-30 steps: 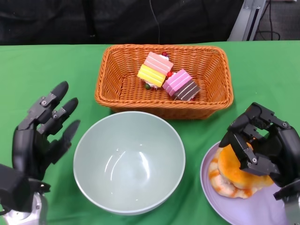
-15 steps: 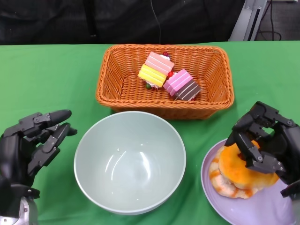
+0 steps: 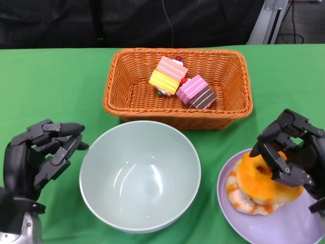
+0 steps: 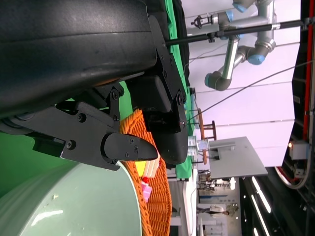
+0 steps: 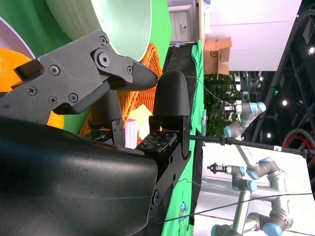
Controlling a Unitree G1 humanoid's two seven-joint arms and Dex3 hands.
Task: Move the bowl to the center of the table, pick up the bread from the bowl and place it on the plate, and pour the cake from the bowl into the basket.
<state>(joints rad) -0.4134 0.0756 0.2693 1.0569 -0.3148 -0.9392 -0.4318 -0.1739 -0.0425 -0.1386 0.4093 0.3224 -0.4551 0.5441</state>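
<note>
The pale green bowl (image 3: 140, 175) stands empty at the table's middle front. Behind it the orange wicker basket (image 3: 122, 86) holds several striped cake pieces (image 3: 182, 82). The orange bread (image 3: 260, 183) lies on the lilac plate (image 3: 284, 226) at the front right. My right hand (image 3: 290, 152) hovers over the bread's right side with fingers curled above it; whether they still touch is unclear. My left hand (image 3: 41, 157) is just left of the bowl, fingers closed together and pointing at its rim, holding nothing. The bowl (image 4: 74, 206) and basket (image 4: 152, 196) also show in the left wrist view.
The green cloth (image 3: 51, 86) covers the table, with bare room at the left and far right. Black drapes run along the back edge. The wrist views show robot arms (image 5: 246, 177) on stands in the room beyond.
My left hand has dropped and turned from fingers raised to fingers lying level beside the bowl. My right hand has slid a little right over the bread.
</note>
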